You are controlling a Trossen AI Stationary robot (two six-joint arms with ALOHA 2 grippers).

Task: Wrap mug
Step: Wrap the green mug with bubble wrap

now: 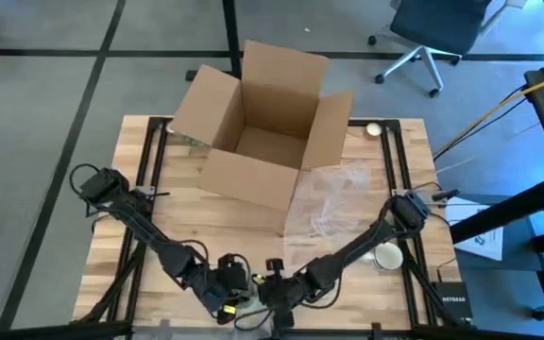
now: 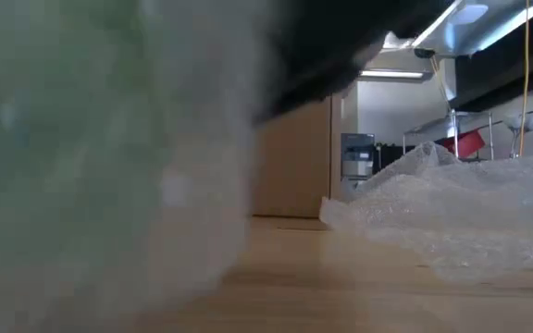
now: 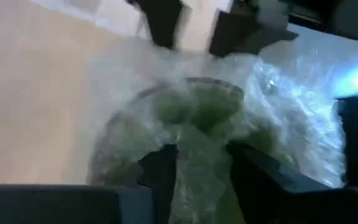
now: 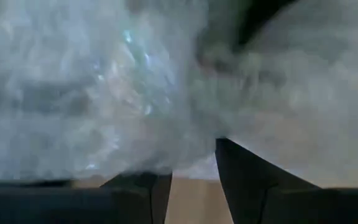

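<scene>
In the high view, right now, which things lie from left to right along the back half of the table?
Open cardboard box → loose sheet of bubble wrap → small white roll at the back right corner.

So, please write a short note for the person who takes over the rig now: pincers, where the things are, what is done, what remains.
Left pincer: at the table's near edge, open over the bubble wrap around the green mug.
Right pincer: next to it, against the same bundle; grip unclear.
Open cardboard box stands at the far side, a spare bubble wrap sheet beside it.
Done: mug mostly covered.
Left: close the wrap.
</scene>
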